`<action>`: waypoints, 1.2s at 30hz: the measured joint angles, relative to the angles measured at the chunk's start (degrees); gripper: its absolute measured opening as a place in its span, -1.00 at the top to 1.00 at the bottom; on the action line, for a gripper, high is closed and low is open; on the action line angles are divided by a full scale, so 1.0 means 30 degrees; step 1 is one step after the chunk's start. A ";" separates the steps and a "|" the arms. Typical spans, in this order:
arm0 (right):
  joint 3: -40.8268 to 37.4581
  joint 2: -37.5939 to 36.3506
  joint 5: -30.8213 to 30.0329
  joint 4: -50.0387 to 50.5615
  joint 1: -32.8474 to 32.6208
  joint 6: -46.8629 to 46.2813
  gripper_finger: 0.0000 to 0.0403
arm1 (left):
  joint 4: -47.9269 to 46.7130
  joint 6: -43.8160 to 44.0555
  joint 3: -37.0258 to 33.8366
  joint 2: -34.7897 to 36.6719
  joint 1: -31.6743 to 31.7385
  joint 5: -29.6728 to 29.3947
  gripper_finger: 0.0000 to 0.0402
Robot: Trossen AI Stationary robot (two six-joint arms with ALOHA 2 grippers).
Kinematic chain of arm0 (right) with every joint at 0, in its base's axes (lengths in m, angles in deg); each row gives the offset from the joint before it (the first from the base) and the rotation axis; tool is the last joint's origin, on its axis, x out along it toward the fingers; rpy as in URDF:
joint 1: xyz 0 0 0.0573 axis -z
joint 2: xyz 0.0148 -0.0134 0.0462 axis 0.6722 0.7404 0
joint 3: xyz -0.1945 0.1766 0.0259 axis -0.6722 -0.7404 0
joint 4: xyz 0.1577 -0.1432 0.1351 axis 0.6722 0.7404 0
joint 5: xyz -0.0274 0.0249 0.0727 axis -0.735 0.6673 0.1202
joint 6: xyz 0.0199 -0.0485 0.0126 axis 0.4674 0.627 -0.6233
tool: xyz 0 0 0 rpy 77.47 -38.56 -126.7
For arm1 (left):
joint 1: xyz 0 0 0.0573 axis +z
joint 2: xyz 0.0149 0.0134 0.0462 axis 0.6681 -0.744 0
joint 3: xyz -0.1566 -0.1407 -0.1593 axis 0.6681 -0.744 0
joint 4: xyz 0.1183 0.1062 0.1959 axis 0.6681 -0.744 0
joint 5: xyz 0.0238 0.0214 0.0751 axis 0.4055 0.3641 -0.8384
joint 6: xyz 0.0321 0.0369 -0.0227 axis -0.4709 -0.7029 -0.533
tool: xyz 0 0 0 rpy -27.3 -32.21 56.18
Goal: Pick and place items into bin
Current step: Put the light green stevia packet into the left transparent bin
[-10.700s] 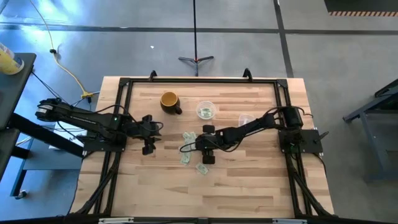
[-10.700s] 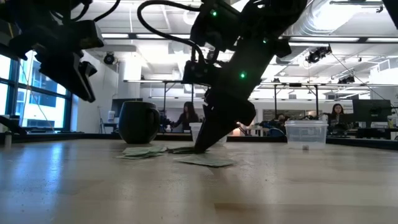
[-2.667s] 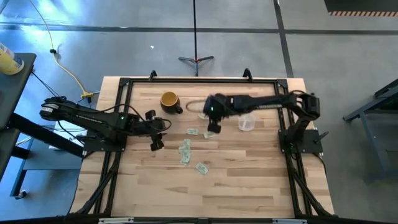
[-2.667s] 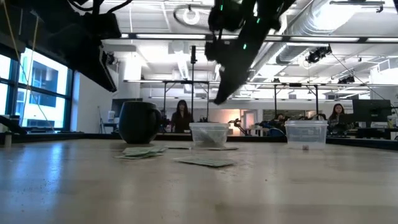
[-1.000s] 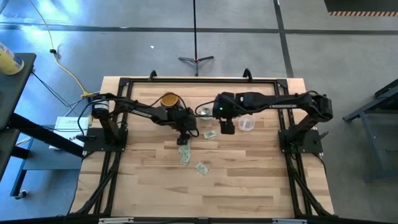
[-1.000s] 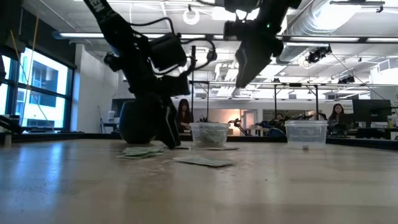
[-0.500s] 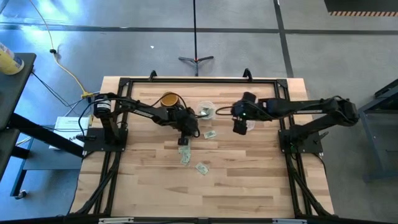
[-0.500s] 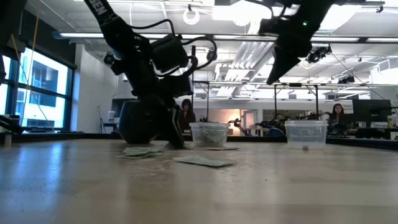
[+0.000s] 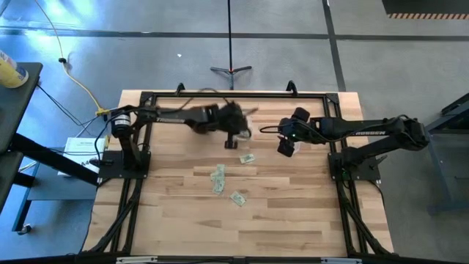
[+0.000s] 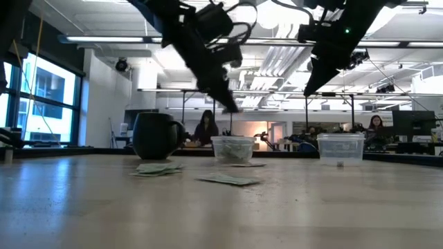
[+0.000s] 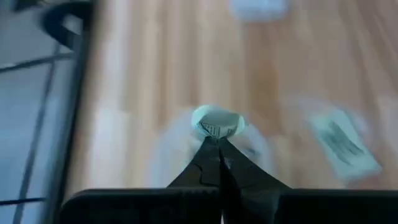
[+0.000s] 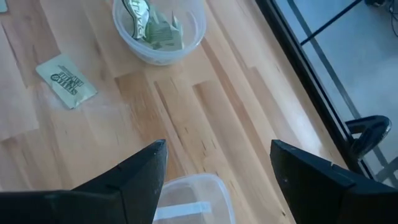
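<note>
The clear bowl [image 12: 158, 28] stands at the table's far middle with several pale-green slips in it; it also shows in the low view [image 10: 234, 149]. My left gripper [image 11: 217, 142] is above the bowl [image 9: 242, 132], shut on a curled slip [image 11: 216, 123]. In the low view my left gripper [image 10: 228, 104] hangs clear above the bowl's rim. My right gripper [image 9: 286, 144] is open and empty, above the clear cup [image 12: 193, 199] to the bowl's right. Loose slips [image 9: 218, 176] lie flat on the table nearer the front, one slip [image 9: 247, 158] just near of the bowl. My left gripper pinches the curled slip by its edge [image 11: 213, 132] between its two shut fingertips. The slip sticks out past the fingertips, bent into a loop, lifted clear of the table and above the bowl.
The dark-looking mug [image 10: 156, 135] stands left of the bowl. The clear cup [image 10: 339, 149] stands to the bowl's right. A slip [image 12: 65, 78] lies beside the bowl. More slips [image 9: 238, 198] lie toward the table's middle. The nearest part of the table is bare wood.
My left gripper has risen from the slips on the table and gone toward the far edge and right, now above the bowl, carrying one slip lifted clear. My right gripper has gone toward the table's right edge, away from the bowl, to above the clear cup.
</note>
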 joint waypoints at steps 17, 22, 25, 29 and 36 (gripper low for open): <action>0.0000 0.0022 -0.0462 -0.0156 0.0000 0.0256 -0.38 | 0.0037 0.1143 0.0369 -0.2475 0.1328 0.1943 0.84; 0.0000 0.0029 -0.0454 -0.0211 0.0000 0.0221 -0.38 | 0.0079 0.1062 0.0354 -0.2733 0.1313 0.1134 0.61; 0.0000 0.0029 -0.0442 -0.0211 0.0000 0.0214 -0.38 | 0.0680 0.1225 0.0450 -0.2718 0.1209 0.1160 0.34; 0.0000 0.0036 -0.0427 -0.0204 0.0000 -0.0042 -0.38 | -0.0807 0.1807 0.1274 -0.2718 0.0899 0.0739 0.02; -0.0030 0.0217 0.2365 -0.0833 -0.0015 0.1759 -0.38 | -0.6240 0.1739 0.3965 -0.2703 0.0266 0.0742 -0.29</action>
